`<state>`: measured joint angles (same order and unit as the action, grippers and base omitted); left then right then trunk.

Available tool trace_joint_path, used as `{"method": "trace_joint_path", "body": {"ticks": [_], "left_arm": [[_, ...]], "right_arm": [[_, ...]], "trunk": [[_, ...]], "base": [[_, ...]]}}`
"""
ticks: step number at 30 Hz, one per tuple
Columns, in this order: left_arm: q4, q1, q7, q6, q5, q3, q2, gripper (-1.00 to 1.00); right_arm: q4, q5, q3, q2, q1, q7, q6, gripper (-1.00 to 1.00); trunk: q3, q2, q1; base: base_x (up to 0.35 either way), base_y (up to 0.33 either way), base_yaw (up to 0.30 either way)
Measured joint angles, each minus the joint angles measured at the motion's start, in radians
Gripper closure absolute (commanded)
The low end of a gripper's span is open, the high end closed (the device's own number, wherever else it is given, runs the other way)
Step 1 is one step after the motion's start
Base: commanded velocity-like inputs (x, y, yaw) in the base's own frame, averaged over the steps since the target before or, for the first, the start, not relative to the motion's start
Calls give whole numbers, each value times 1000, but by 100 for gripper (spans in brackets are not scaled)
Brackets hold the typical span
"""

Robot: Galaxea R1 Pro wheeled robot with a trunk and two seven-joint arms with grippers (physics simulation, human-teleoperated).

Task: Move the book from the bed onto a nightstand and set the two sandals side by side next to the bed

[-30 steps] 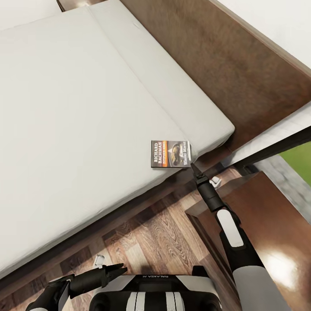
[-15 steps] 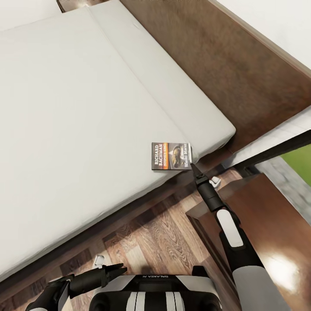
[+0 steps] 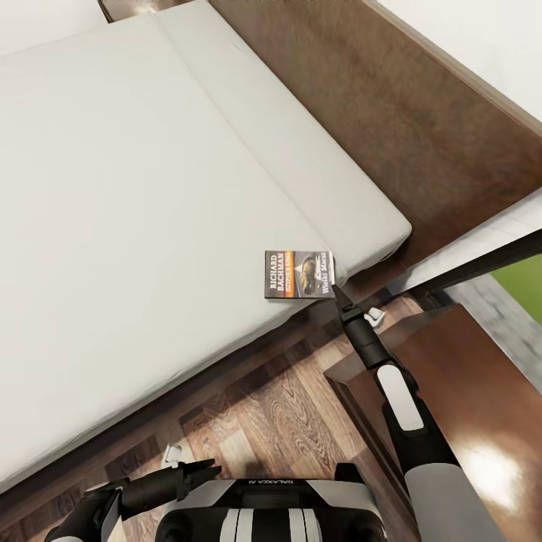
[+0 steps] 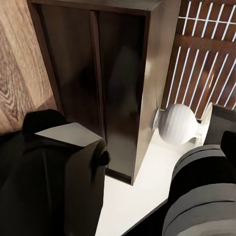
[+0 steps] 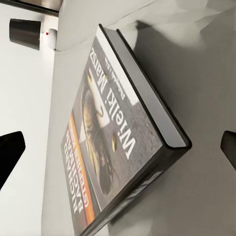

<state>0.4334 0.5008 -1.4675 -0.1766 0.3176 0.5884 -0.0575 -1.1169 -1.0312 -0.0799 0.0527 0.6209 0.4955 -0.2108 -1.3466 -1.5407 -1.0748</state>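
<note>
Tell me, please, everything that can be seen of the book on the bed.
The book is a thick hardcover with a dark cover, white "RICHARD BACHMAN" lettering, an orange strip and a picture. It lies flat, closed and cover up on the pale grey mattress, near the bed's edge and just short of the headboard-end corner. The right gripper is at its nearest corner; in the right wrist view its two fingertips flank the book with clear gaps, jaws open.
</note>
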Motion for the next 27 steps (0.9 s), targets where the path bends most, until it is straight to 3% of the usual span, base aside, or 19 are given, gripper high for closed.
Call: {"method": "trace_joint_path", "body": {"ticks": [27], "left_arm": [[0,0,0,0,0,0,1,-100]], "right_arm": [[44,0,0,0,0,0,0,-100]], "trunk": [[0,0,0]], "base": [[0,0,0]]}}
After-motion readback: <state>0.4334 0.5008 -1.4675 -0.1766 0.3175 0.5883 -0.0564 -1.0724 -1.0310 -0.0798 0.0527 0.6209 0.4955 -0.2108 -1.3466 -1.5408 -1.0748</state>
